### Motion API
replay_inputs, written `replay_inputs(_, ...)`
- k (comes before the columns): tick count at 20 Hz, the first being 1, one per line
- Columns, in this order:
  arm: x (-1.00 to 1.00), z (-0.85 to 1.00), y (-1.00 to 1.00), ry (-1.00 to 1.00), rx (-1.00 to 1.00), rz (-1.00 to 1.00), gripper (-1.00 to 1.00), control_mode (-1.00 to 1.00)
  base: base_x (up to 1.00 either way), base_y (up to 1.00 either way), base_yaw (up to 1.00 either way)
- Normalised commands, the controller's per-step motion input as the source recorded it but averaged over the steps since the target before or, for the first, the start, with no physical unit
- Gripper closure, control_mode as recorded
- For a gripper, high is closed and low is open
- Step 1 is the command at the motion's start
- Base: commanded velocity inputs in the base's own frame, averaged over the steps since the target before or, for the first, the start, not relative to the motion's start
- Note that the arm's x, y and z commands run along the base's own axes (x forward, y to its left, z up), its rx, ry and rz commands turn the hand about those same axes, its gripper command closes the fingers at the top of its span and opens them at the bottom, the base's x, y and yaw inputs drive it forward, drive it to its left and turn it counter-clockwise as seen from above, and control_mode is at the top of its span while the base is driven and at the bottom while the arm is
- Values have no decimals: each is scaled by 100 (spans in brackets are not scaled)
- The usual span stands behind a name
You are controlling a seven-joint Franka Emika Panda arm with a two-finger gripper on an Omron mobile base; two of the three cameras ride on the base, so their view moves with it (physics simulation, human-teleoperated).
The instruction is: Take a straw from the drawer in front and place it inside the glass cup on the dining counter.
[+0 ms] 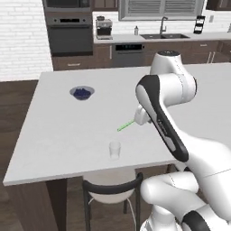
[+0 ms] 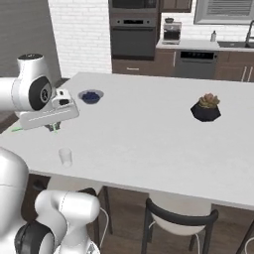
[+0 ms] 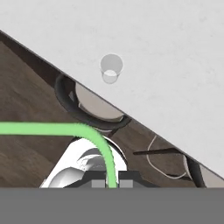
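Note:
My gripper [image 3: 112,183] is shut on the light green straw [image 3: 65,128], which runs up from between the fingertips and off to the left in the hand view. From the left base the straw [image 1: 125,125] sticks out leftward below the hand, above the white dining counter [image 1: 63,135]. The gripper [image 2: 53,127] hangs over the counter's [image 2: 149,139] near left part. The clear glass cup [image 1: 115,150] stands upright near the front edge, a little ahead of and below the straw's tip. The same cup [image 2: 65,157] [image 3: 111,68] is empty. The drawer is out of view.
A small blue-filled bowl [image 1: 81,93] [image 2: 91,95] sits farther back on the counter. A dark potted plant [image 2: 206,107] stands to the right. Black-backed chairs [image 1: 110,187] [image 2: 178,218] are tucked under the front edge. An oven and sink line the back wall.

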Motion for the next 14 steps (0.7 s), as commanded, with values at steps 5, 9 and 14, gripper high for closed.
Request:
replay_inputs(5, 0, 0, 0, 0, 0, 0, 100, 100, 64, 66, -23)
replay_inputs(9, 15, 29, 24, -2, -13, -10, 100, -100, 12, 14, -5)
replay_inputs(14, 0, 40, 5, -25, -40, -5, 100, -100, 0, 0, 0)
